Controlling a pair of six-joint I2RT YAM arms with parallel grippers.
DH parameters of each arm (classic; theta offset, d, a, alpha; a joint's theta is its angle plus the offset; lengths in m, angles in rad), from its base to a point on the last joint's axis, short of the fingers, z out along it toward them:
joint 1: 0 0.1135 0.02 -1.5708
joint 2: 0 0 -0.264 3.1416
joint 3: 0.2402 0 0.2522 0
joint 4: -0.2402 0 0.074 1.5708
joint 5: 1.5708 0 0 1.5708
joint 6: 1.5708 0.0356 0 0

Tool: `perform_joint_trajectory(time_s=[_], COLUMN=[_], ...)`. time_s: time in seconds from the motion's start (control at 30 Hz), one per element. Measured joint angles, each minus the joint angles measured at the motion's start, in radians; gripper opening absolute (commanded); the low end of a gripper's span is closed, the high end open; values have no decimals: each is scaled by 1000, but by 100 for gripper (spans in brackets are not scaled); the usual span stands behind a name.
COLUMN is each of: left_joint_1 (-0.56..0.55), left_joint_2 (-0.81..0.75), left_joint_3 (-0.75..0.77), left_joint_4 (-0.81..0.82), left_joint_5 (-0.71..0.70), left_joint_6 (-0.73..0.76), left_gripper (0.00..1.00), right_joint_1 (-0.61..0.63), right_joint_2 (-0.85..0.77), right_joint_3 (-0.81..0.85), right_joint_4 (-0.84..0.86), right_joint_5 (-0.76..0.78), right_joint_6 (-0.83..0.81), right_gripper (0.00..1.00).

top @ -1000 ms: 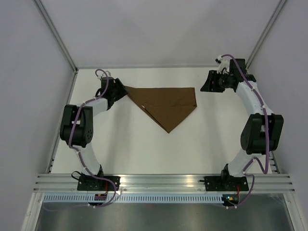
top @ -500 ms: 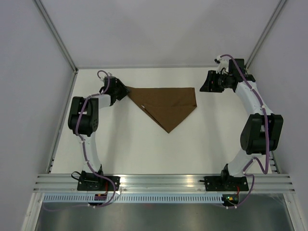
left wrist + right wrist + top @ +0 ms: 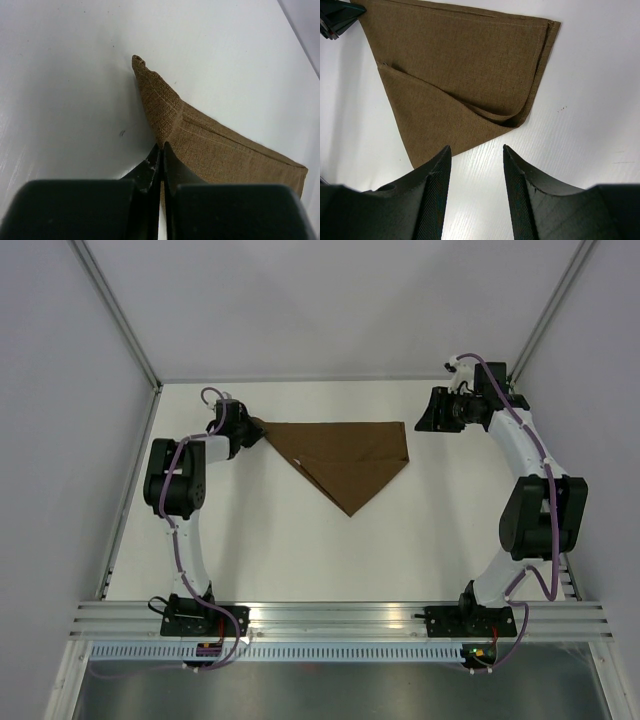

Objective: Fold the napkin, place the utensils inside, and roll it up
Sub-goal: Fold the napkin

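1. The napkin (image 3: 345, 460) lies on the far half of the counter (image 3: 400, 550), roughly midway between the arms. It is folded to a triangle, with the long straight edge parallel to the far edge and the tip pointing toward the near edge. A loose upper layer bulges open along its right side.
2. The left claw (image 3: 161, 150) is closed. Its two tips are pressed together on the cloth just behind the napkin's far-left corner, and the corner tip pokes out past them onto bare counter.
3. Judgement: I hold that corner so I can lift it and carry it across for the next fold, or to square up the layers.
4. The right claw (image 3: 476, 150) has its jaws apart with nothing between them. It hangs near the napkin's far-right corner and is not touching the cloth.
5. Judgement: it is standing by to pin or take that corner, not yet working.
6. Left arm pose: elbow bent back sharply, forearm low over the counter, wrist turned inward so the claw meets the corner from the left.
7. Right arm pose: reaching toward the far-right corner of the counter, wrist turned left, its camera looking down over the napkin.
8. No utensils are visible in any view, so placing them and rolling both remain to be done.
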Motion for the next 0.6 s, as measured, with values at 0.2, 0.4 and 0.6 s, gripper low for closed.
perform_joint_trajectory(time_s=[0.2, 0.4, 0.6], left_joint_1=[0, 3, 3], left_joint_2=[-15, -111, -220], left_joint_3=[-54, -155, -223], left_joint_4=[87, 182, 229], left_joint_5=[45, 99, 103], left_joint_6=[46, 100, 135], left_gripper=[2, 2, 2], right_joint_1=[14, 72, 193], right_joint_2=[13, 35, 84], right_joint_3=[0, 21, 67], right_joint_4=[-6, -33, -58], right_joint_5=[1, 27, 68], right_joint_6=[-11, -32, -69], right_gripper=[51, 51, 51])
